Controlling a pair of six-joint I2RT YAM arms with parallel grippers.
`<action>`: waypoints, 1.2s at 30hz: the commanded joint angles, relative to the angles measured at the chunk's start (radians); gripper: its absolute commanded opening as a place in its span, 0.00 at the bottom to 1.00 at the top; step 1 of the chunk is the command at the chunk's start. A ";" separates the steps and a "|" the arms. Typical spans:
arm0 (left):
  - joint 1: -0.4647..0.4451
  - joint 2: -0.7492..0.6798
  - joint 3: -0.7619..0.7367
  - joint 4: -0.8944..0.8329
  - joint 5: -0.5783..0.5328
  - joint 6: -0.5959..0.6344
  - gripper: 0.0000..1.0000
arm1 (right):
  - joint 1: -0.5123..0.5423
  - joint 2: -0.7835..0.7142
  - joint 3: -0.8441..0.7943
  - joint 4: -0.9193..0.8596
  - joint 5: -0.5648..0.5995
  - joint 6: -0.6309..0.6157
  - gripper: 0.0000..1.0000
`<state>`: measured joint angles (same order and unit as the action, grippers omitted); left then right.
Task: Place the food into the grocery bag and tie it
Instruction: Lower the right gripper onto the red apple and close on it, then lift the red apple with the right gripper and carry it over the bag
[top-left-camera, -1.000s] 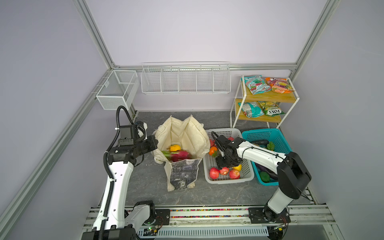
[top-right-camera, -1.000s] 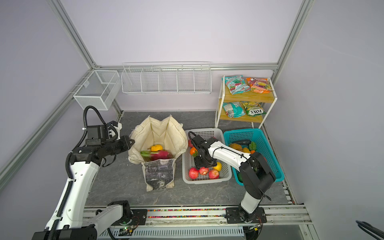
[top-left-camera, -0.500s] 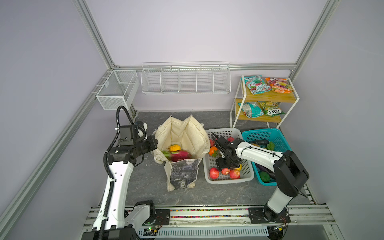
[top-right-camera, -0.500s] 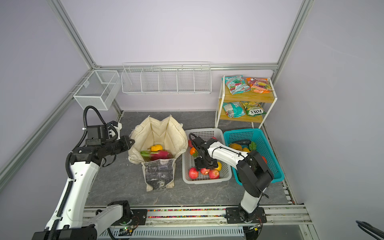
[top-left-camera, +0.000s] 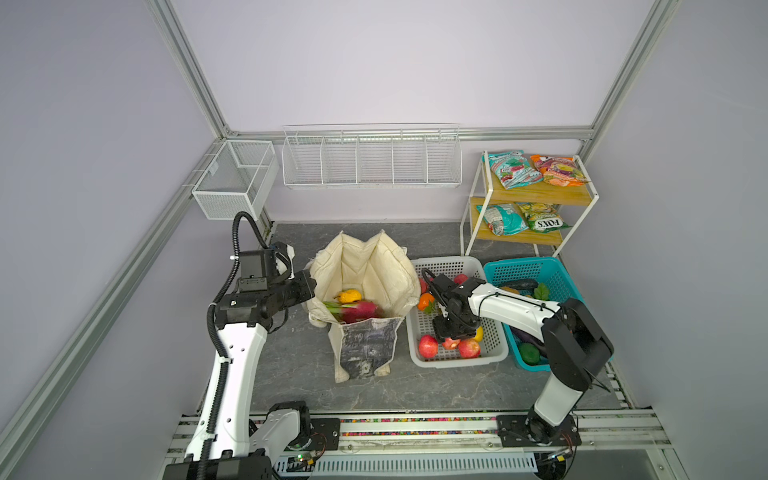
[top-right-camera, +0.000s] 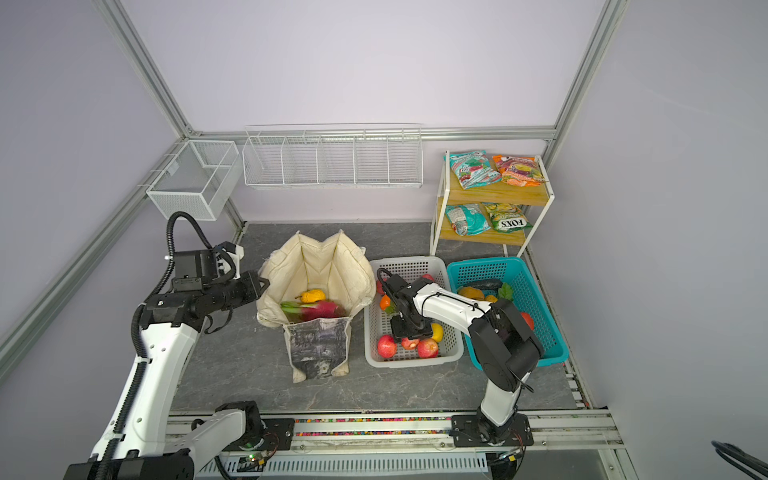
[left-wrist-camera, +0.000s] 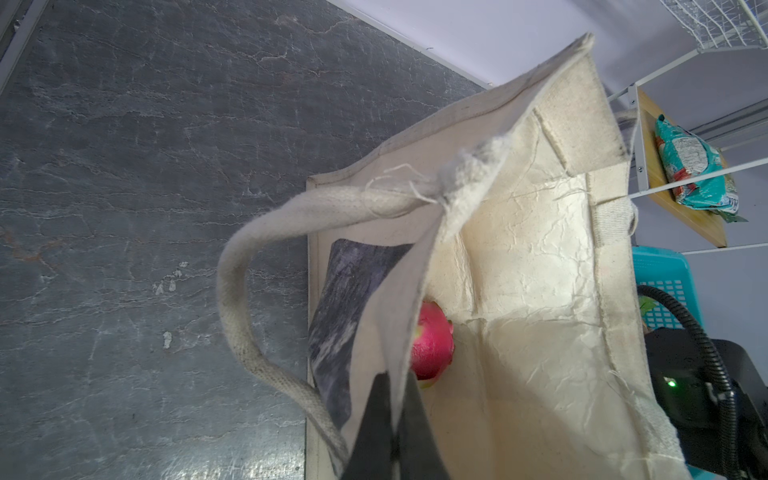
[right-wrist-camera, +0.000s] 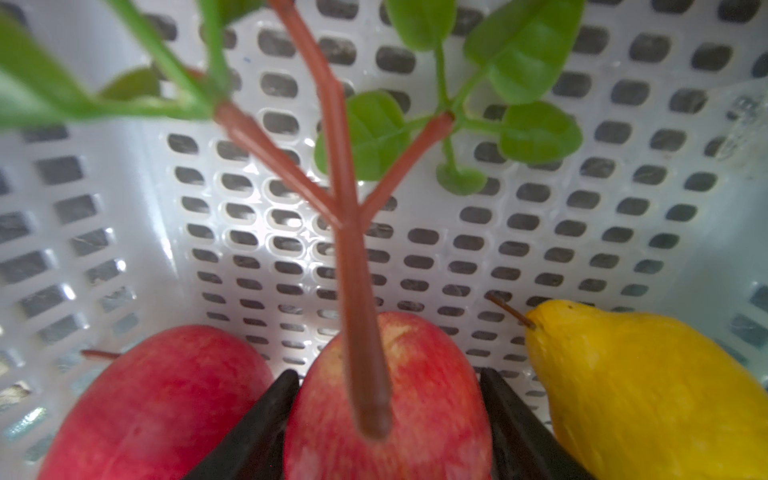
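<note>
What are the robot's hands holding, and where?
Left gripper pinches the grocery bag by its rim. Right gripper straddles a red apple at its sides; grip cannot be told.

light: bright, even | shadows: soft | right wrist: foreground blurred

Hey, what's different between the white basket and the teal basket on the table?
The white basket stands beside the grocery bag; the teal basket sits past it, by the shelf. The right gripper is down in the white basket, not the teal basket. The white basket holds red apples and a yellow fruit; the teal basket a dark long piece and a round green one. Both are perforated plastic.
</note>
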<state>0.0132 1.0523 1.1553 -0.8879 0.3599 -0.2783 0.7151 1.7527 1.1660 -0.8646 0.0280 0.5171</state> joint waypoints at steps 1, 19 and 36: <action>-0.001 -0.011 -0.008 -0.004 0.012 0.010 0.00 | -0.004 0.006 -0.005 -0.015 -0.017 0.008 0.64; -0.001 -0.010 -0.005 -0.003 0.010 0.010 0.00 | -0.004 -0.110 0.092 -0.118 0.036 0.009 0.53; -0.001 0.026 0.011 -0.005 0.028 0.007 0.00 | -0.040 -0.278 0.466 -0.335 0.136 -0.014 0.50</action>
<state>0.0132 1.0668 1.1553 -0.8871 0.3649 -0.2787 0.6758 1.4990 1.5707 -1.1370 0.1497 0.5156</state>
